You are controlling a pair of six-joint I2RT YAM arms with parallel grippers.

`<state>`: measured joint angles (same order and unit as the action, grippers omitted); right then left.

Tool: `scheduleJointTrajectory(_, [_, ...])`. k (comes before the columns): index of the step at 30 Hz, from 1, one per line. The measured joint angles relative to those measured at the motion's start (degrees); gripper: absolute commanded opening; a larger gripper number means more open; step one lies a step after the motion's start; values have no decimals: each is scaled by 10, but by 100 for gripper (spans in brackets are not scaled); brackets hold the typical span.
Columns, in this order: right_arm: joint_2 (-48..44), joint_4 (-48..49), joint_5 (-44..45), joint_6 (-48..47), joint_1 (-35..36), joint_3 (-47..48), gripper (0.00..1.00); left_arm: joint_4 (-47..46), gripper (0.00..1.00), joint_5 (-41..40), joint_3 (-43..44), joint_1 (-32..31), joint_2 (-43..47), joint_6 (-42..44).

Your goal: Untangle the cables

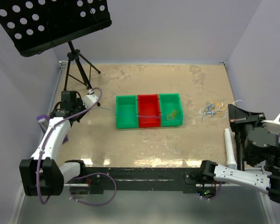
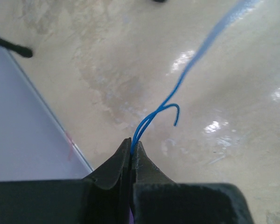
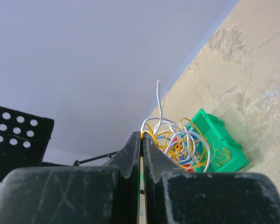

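Observation:
My left gripper [image 2: 132, 142] is shut on a thin blue cable [image 2: 177, 88] that is folded double at the jaws and runs up and away to the right. In the top view the left gripper [image 1: 91, 100] sits at the table's left, and the blue cable [image 1: 148, 115] stretches across the red bin. My right gripper [image 3: 142, 134] is shut on a yellow strand of the tangle of yellow, white and blue cables [image 3: 182, 142]. In the top view the right gripper [image 1: 230, 111] is at the right, just beside the tangle [image 1: 211, 109].
Three bins stand side by side mid-table: green [image 1: 126, 112], red [image 1: 148, 122], green [image 1: 171, 110] with yellow cables inside. A black perforated music stand [image 1: 51, 21] on a tripod [image 1: 77, 65] stands at the back left. Grey walls close the left and right sides.

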<state>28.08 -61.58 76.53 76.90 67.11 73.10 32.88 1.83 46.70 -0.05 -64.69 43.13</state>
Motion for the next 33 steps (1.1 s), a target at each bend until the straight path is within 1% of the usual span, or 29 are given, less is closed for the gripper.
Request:
scheduleJointTrajectory(5, [-3,2,24,-60,-14,72,0,-2,0,43,61,104,-42,2])
scheduleJointTrajectory(8, [-4,6,37,-81,-17,98,0,9,0,71,96,132,-62,0])
scheduleJointTrajectory(11, [-5,17,36,-95,-19,89,0,44,0,124,137,134,-68,-3])
scheduleJointTrajectory(16, [-8,35,14,-96,-17,21,0,115,0,225,239,116,-67,-7])
scheduleJointTrajectory(20, [-7,47,-16,-89,-14,-24,0,158,0,285,309,94,-50,-7])
scheduleJointTrajectory(28, [-1,83,-59,-80,-12,-71,0,213,0,346,366,89,-15,-19])
scheduleJointTrajectory(33, [9,94,-74,-71,-11,-79,0,225,0,371,430,89,-17,-43])
